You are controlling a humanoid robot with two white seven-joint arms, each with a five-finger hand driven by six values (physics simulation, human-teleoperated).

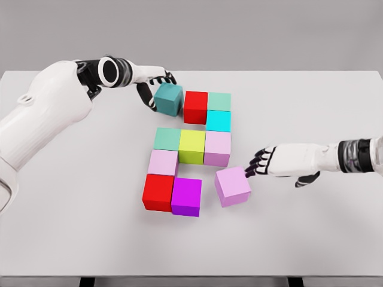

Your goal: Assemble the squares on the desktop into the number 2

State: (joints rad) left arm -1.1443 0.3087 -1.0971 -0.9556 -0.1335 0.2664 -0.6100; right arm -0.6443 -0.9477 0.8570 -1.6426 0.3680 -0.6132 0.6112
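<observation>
Left robot hand [157, 85] curled around teal cube [168, 99], just left of red cube [195, 107]. Right robot hand [263, 162] fingertips touching, not clamping, lilac cube [232, 186] on table [311, 239].

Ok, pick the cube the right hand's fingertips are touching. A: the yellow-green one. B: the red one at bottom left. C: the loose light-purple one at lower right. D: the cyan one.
C: the right hand has its fingertips against the loose light-purple cube, which sits tilted, apart from the assembled block.
</observation>
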